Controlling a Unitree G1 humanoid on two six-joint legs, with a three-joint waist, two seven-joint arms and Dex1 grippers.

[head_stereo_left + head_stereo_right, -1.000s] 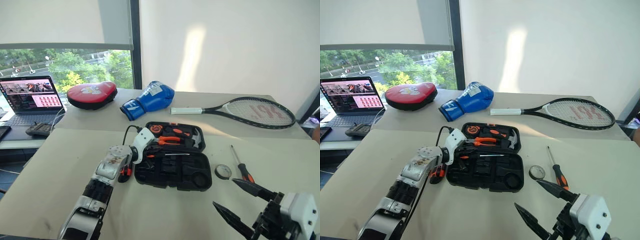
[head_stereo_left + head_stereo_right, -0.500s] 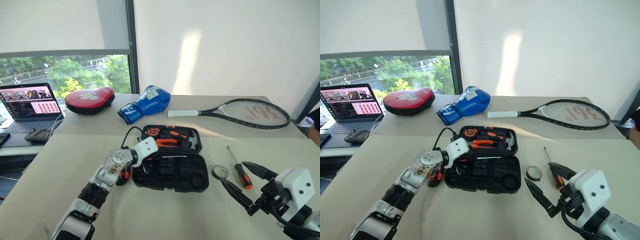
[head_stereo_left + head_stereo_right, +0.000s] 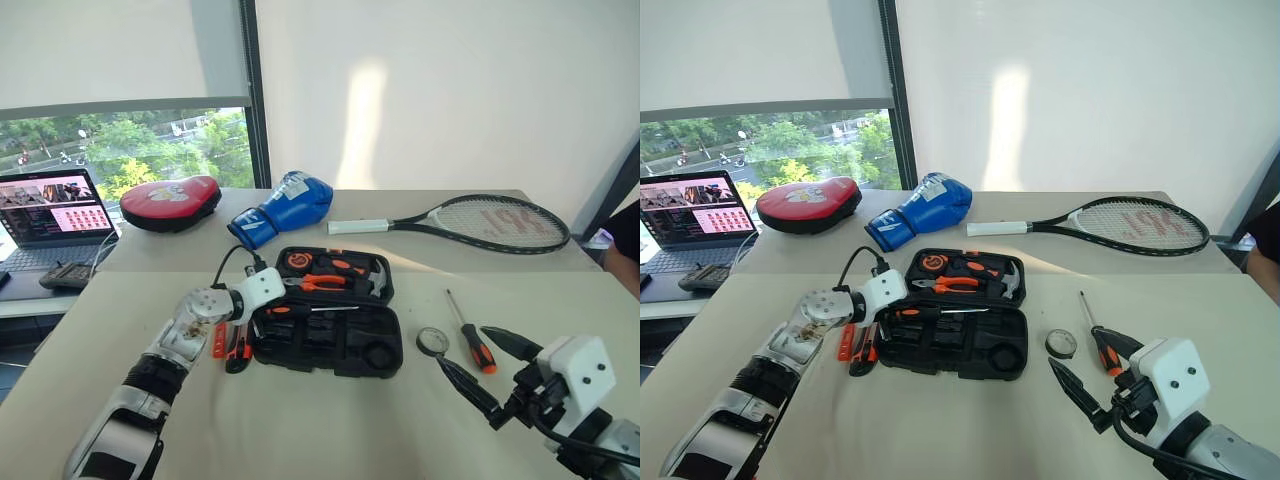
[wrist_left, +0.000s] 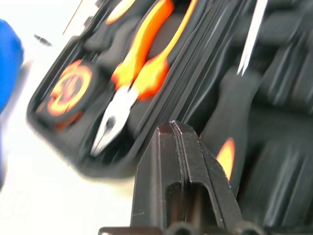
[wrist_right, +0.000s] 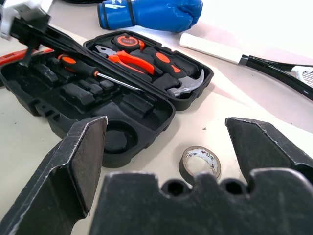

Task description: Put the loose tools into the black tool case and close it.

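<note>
Black hinged plastic tool case (image 3: 330, 315) lies open mid-tabletop; left claw (image 3: 268, 301), pressed together and empty, sits at its nine o'clock edge. Right claw (image 3: 478, 368) gapes toward the small tape roll (image 3: 433, 341), seemingly next.

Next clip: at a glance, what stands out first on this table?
The open black tool case at mid-table draws the eye, with orange-handled pliers in its far half and a screwdriver laid in the near half. The shut left gripper sits at the case's left end, while the open right gripper hovers near the small roll and a loose screwdriver to the case's right.
</note>
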